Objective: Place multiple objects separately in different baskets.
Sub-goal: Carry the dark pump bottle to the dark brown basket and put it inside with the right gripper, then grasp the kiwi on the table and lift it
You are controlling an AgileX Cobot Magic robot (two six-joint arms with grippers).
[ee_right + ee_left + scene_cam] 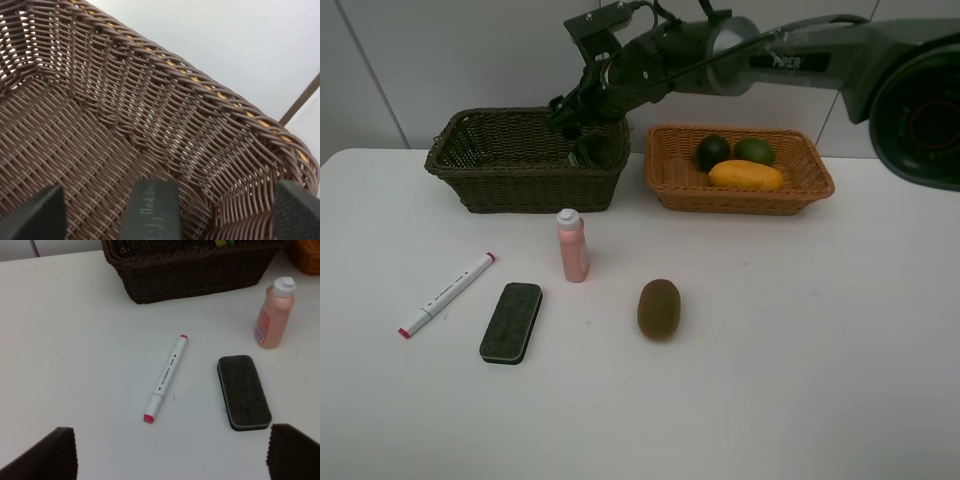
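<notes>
Right now I am holding my right gripper (166,215) down inside the dark basket (225,100), fingers spread wide. The dark green bottle (147,205) is standing between them, apparently untouched on both sides, so I am gripping nothing. Just beyond the bottle the woven wall is rising to the rim.

Meanwhile my left gripper (170,455) is hovering over the table (75,340), also spread wide and empty. Just ahead of its fingertips the white marker (166,377) is lying flat, with the black eraser (243,392) beside it. Further out the pink bottle (274,315) is standing upright, short of the dark basket's front wall.

Well off from both hands, the kiwi (659,308) is waiting on the bare table. Beside my right hand, the orange basket (740,195) is holding the mango (746,175), the lime (755,150) and the mangosteen (712,152).

So I am reckoning the job about half done: four things are sitting in baskets and four are lying outside. I am guessing the kiwi belongs with the fruit, and the marker, eraser and pink bottle with the dark green bottle.
</notes>
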